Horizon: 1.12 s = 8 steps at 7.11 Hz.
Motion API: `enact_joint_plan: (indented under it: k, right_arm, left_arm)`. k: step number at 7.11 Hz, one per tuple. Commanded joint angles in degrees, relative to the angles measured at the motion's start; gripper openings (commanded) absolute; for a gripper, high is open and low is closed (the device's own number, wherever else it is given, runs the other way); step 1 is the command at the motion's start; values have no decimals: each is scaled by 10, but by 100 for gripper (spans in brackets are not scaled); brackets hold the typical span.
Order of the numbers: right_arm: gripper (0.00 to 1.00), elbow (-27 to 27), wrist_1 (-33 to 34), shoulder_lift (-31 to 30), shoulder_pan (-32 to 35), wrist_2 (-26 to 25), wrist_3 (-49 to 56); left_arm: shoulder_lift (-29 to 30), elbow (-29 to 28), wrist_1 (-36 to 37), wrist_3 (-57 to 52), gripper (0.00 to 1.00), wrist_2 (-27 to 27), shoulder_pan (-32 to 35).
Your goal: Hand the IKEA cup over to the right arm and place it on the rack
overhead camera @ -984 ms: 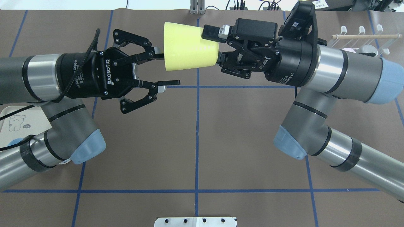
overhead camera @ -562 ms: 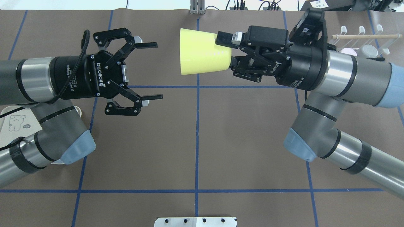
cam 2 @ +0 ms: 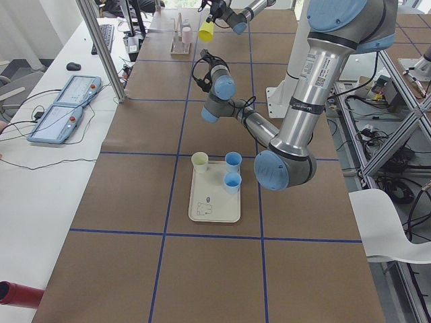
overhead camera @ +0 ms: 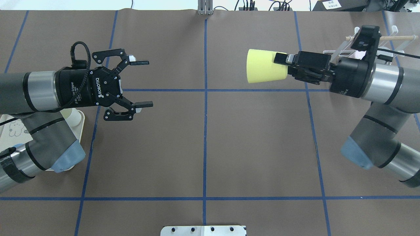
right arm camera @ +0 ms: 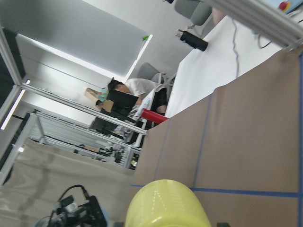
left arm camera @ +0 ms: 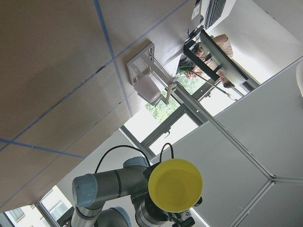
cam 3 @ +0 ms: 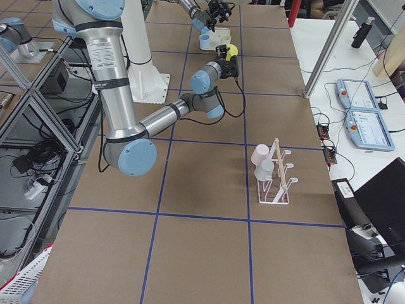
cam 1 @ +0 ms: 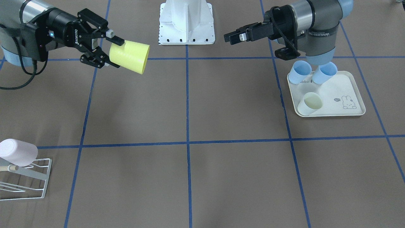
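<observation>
The yellow IKEA cup (overhead camera: pixel 262 65) lies on its side in the air, base toward my right gripper (overhead camera: pixel 284 67), which is shut on its bottom end. From the front, the cup (cam 1: pixel 129 57) hangs above the table in the right gripper (cam 1: pixel 114 53), its mouth pointing toward the table's middle. My left gripper (overhead camera: pixel 149 83) stands open and empty, well left of the cup. The left wrist view looks into the cup's mouth (left arm camera: pixel 176 184). The white wire rack (cam 1: pixel 28 180) with its wooden dowel stands at the right end, partly behind the right arm in the overhead view (overhead camera: pixel 400 38).
A pink cup (cam 1: pixel 17 152) hangs on the rack's dowel. A cream tray (cam 1: pixel 335 88) under the left arm holds two blue cups (cam 1: pixel 300 71) and a pale cup (cam 1: pixel 311 103). A white base plate (cam 1: pixel 186 22) sits at the robot's side.
The right gripper has carried the yellow cup to the right, toward the rack. The left gripper, open, has drawn back to the left, widening the gap between them.
</observation>
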State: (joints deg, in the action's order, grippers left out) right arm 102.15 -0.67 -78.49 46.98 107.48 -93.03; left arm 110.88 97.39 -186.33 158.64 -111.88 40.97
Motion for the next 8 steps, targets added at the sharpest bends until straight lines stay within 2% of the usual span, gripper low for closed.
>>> enact_joint_plan:
  k: [1, 2, 3, 4, 6, 8]
  right_arm:
    - [30, 2, 99, -46, 135, 138, 73]
    - [30, 1, 149, -58, 207, 210, 125]
    - [30, 1, 216, -73, 258, 256, 217]
    - [30, 1, 270, -97, 295, 275, 327]
    - [30, -5, 388, -138, 349, 277, 530]
    - [30, -6, 569, -125, 386, 267, 747]
  left_arm:
    - [-1, -26, 0, -10, 100, 0, -1]
    - [0, -33, 0, -10, 100, 2, -4]
    - [3, -47, 0, -10, 100, 2, -4]
    - [4, -51, 0, -10, 100, 3, -5]
    - [4, -56, 2, -24, 100, 3, -4]
    - [1, -59, 3, -70, 100, 3, -1]
